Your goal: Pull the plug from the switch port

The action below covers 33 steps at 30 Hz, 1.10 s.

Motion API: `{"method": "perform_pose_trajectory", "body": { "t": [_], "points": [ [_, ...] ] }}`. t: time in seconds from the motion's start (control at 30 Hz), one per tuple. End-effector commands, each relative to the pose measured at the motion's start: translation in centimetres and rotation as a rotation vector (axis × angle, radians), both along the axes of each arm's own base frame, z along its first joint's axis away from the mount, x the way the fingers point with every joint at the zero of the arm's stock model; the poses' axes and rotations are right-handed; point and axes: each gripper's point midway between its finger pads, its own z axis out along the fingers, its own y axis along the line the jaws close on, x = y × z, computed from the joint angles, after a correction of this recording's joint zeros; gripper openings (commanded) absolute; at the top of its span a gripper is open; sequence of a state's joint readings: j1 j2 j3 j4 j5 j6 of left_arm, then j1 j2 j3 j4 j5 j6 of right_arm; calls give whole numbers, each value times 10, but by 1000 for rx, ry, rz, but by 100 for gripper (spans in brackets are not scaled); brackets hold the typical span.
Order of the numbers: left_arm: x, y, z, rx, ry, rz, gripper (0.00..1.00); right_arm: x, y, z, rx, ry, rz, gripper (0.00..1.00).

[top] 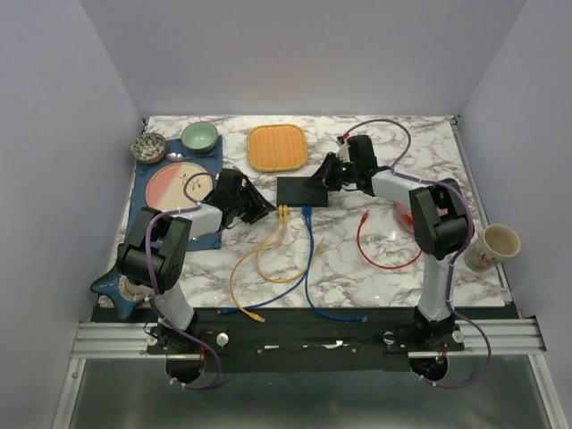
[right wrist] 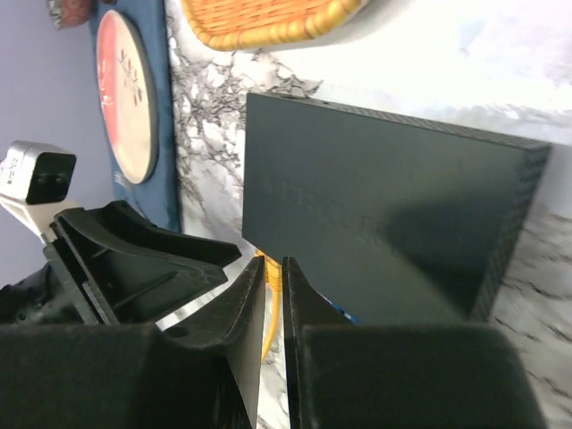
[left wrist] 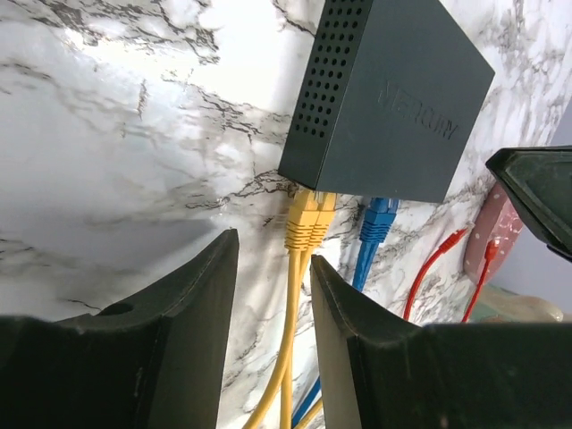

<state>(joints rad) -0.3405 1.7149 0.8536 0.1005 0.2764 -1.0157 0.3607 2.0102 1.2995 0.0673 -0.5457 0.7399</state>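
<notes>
The switch [top: 302, 190] is a flat black box lying mid-table. Two yellow plugs [left wrist: 308, 219] and two blue plugs [left wrist: 377, 221] sit in the sockets along its near edge, and their cables trail toward me. My left gripper [left wrist: 273, 246] is open just short of the yellow plugs, and their cables run down between its fingers [left wrist: 201, 304] untouched. It also shows left of the switch in the top view [top: 266, 210]. My right gripper [right wrist: 274, 261] hangs over the switch's top [right wrist: 375, 214], closed to a thin slit with nothing in it.
A loose red cable [top: 362, 241] curls right of the switch beside a pink object [top: 402, 214]. A wicker tray [top: 277, 147] lies behind it. A plate [top: 179, 183] and two bowls [top: 199, 136] sit at the left. A cup [top: 496, 246] stands at the right edge.
</notes>
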Motion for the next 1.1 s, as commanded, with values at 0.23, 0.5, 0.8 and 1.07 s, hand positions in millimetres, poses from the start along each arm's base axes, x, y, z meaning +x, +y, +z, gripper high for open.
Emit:
{"method": "perform_pose_trajectory", "body": {
  "t": [0.23,0.5,0.8,1.07],
  "points": [
    [19,-22,13,-188,-118,-17,45,-14,29,-30,102,113,112,20],
    [18,-25,3,-211,-92,-12,42,-16,35,-38,95,138,109,20],
    [13,-21,-20,-186,-17,21,39,-14,32,-43,70,154,80,20],
    [13,-18,-25,-178,-15,38,38,-15,31,-49,58,164,72,20]
  ]
}}
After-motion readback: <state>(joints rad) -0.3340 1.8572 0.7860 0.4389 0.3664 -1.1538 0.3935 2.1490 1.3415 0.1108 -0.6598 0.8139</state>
